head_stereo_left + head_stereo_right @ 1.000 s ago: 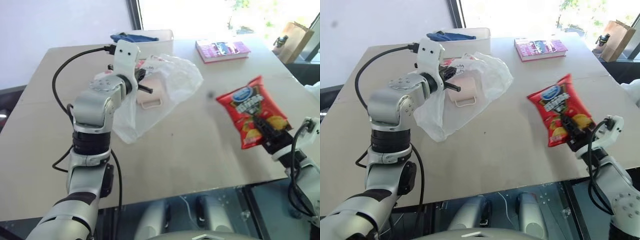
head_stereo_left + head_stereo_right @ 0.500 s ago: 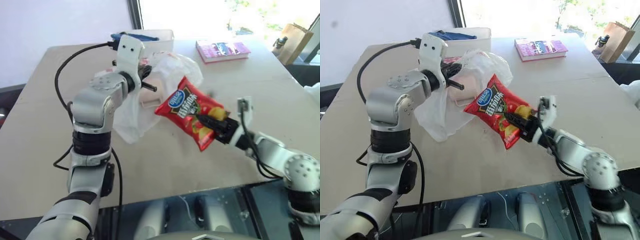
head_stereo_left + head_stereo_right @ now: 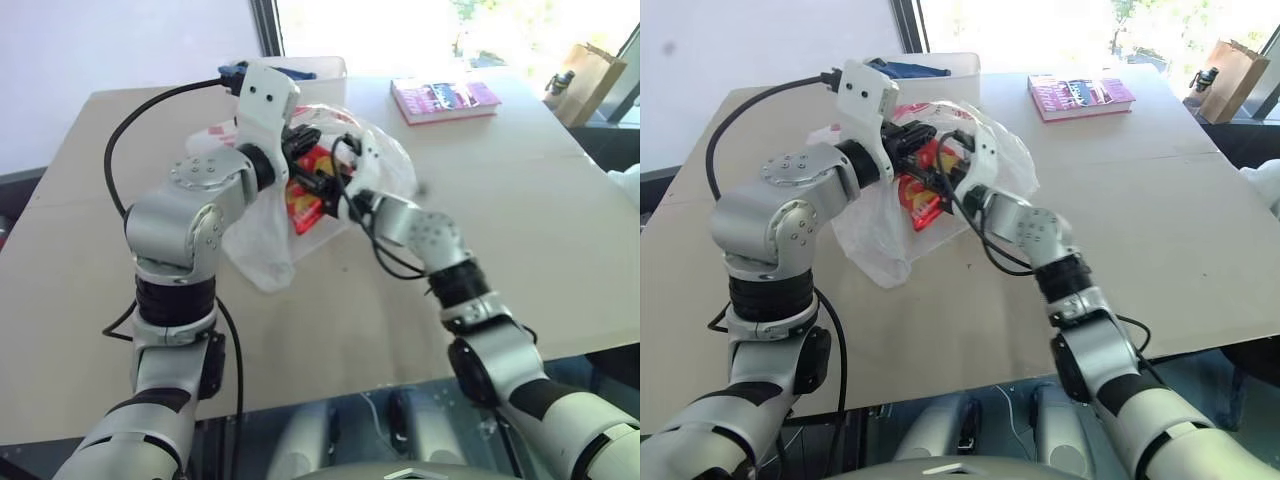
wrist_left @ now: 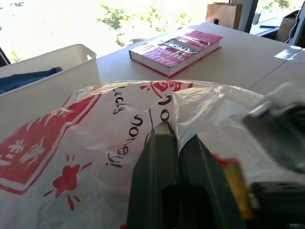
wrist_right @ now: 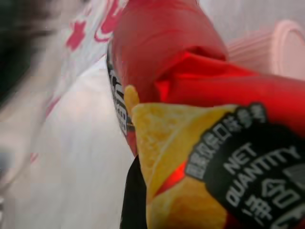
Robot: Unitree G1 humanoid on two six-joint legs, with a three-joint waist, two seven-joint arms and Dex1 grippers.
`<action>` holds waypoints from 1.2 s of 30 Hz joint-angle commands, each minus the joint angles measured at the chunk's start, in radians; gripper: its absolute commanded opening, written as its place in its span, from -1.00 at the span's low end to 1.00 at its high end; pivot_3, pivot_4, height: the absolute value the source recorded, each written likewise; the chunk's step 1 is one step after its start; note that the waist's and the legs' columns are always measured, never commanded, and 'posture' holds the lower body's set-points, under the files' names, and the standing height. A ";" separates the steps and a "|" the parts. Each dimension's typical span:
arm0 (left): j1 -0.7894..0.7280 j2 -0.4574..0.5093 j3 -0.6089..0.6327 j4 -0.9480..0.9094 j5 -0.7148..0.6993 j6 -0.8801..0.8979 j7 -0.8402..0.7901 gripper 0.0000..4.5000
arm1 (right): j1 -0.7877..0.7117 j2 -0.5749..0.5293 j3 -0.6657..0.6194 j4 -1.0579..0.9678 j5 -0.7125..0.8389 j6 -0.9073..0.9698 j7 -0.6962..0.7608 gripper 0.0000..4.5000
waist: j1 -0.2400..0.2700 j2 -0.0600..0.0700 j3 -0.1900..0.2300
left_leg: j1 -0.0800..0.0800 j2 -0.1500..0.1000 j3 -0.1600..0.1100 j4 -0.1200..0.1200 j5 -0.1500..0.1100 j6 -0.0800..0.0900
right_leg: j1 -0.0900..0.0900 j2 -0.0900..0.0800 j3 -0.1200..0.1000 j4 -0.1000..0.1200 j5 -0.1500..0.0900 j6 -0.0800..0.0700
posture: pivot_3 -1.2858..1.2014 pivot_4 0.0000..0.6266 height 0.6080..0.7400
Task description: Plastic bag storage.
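Translucent white plastic bag (image 3: 262, 250) is gripped at its rim by the clenched left gripper (image 3: 297, 172), held open above the counter (image 3: 420, 320) so the chip packet (image 3: 303, 196), grasped by the right gripper (image 3: 322, 186), can be slid inside.

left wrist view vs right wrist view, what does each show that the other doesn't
Left wrist view alone: the pink book, the white bin with blue cloth, and the left gripper shut on the plastic bag's edge. Right wrist view alone: the chip packet close up, gripped at its yellow end, and a pink cup behind it. Both show the plastic bag with its red print.
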 commanded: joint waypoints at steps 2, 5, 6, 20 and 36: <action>0.013 -0.006 0.021 -0.063 -0.011 0.003 0.019 -1.00 | -0.133 0.059 -0.086 0.285 -0.137 -0.173 0.151 -0.16 | 0.001 0.000 0.000 | 0.000 0.000 -0.001 -0.001 0.000 0.000 | 0.000 0.000 -0.001 -0.001 0.000 0.000 | 0.03 -0.52 1.00; 0.024 -0.010 0.036 -0.067 -0.012 0.015 0.033 -1.00 | -0.173 0.059 -0.104 0.348 -0.229 -0.229 0.206 0.50 | -0.002 0.000 0.000 | 0.000 0.000 -0.001 -0.002 0.000 0.000 | 0.000 0.000 -0.001 -0.001 0.000 0.000 | 0.03 -0.52 1.00; 0.026 -0.012 0.044 -0.063 -0.012 0.020 0.039 -1.00 | -0.171 0.051 -0.095 0.337 -0.265 -0.234 0.228 0.71 | -0.005 0.001 0.000 | 0.000 0.000 -0.002 -0.002 0.000 -0.001 | 0.000 0.000 -0.001 0.000 0.000 0.000 | 0.03 -0.52 1.00; 0.009 -0.044 0.104 0.119 0.017 -0.063 0.111 -1.00 | 0.163 -0.174 0.001 -0.451 -0.421 0.101 0.291 0.96 | -0.021 0.001 0.000 | -0.002 0.000 -0.002 -0.002 0.000 -0.001 | -0.003 -0.002 -0.001 0.001 0.000 0.000 | 0.03 -0.52 1.00; 0.008 -0.068 0.010 0.072 -0.005 -0.186 0.037 -1.00 | 0.342 -0.414 -0.009 -1.035 -0.290 0.308 0.429 0.96 | 0.001 0.000 0.000 | -0.003 -0.003 -0.001 -0.001 0.001 -0.001 | -0.003 -0.006 -0.002 0.001 0.000 0.000 | 0.03 -0.52 1.00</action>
